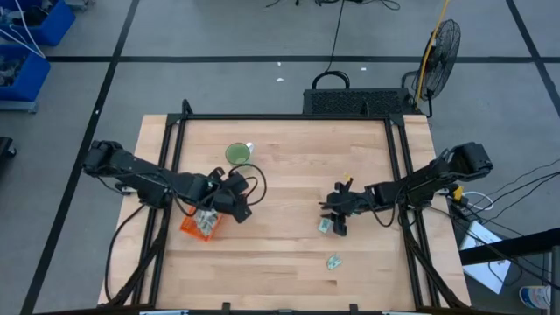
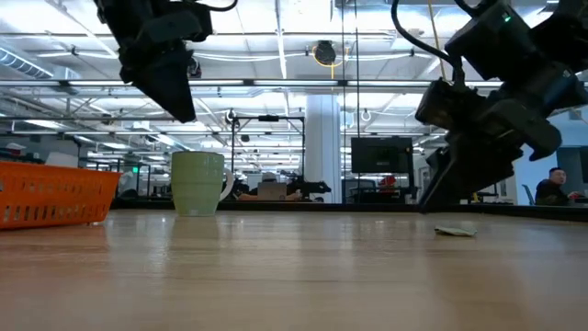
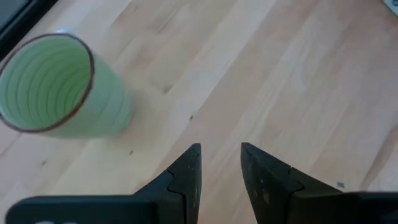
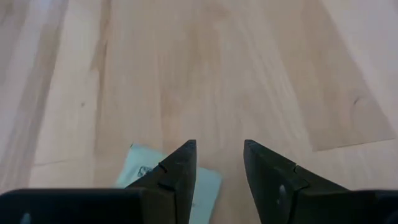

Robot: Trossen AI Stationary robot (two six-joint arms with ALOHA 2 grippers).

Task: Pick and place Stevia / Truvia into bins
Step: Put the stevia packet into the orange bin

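progress: orange bin (image 1: 198, 226) lower left holds some packets | left tool (image 1: 234, 194) released, empty | right tool (image 1: 335, 216) released over packet (image 1: 323, 226) | second packet (image 1: 333, 262) lower centre remains

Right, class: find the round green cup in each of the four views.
High view: green cup, upper left of the table, beyond the orange bin.
Low view: cup left of centre, right of the bin.
Left wrist view: cup ahead of the fingers.
Right wrist view: not in it.
Shared landmark: the bin.
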